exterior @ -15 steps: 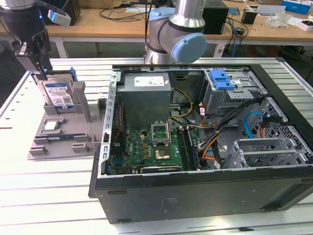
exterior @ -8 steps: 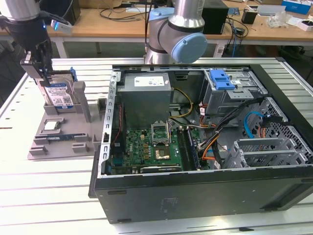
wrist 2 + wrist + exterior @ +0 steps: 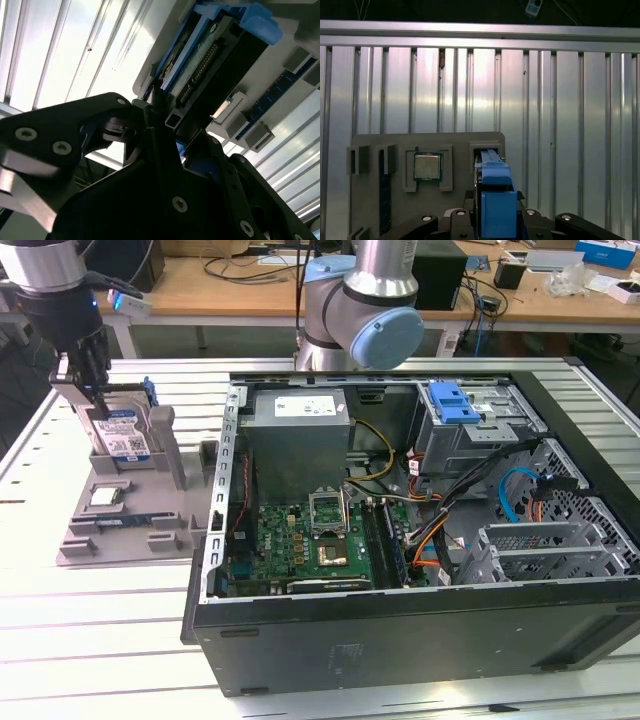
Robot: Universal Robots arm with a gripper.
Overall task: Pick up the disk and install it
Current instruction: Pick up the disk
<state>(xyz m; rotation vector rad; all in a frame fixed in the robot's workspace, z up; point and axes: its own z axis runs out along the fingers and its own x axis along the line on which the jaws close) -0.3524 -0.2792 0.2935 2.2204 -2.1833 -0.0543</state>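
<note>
In the exterior view, the disk (image 3: 118,432) stands on edge in the grey holder (image 3: 130,535), at nine o'clock from the open case (image 3: 400,630) on the table (image 3: 90,640). The pincer (image 3: 98,408) is clamped on the disk's upper end, across its blue bracket. We judge the disk stiff, rather heavy and sensitive to shocks. Its smooth metal may slip, so the bracket's sides seem the better hold.

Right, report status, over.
Gripper at top edge of the disk. Disk upright in gray holder, not installed. Open case alongside, nothing seen in the way.
</note>
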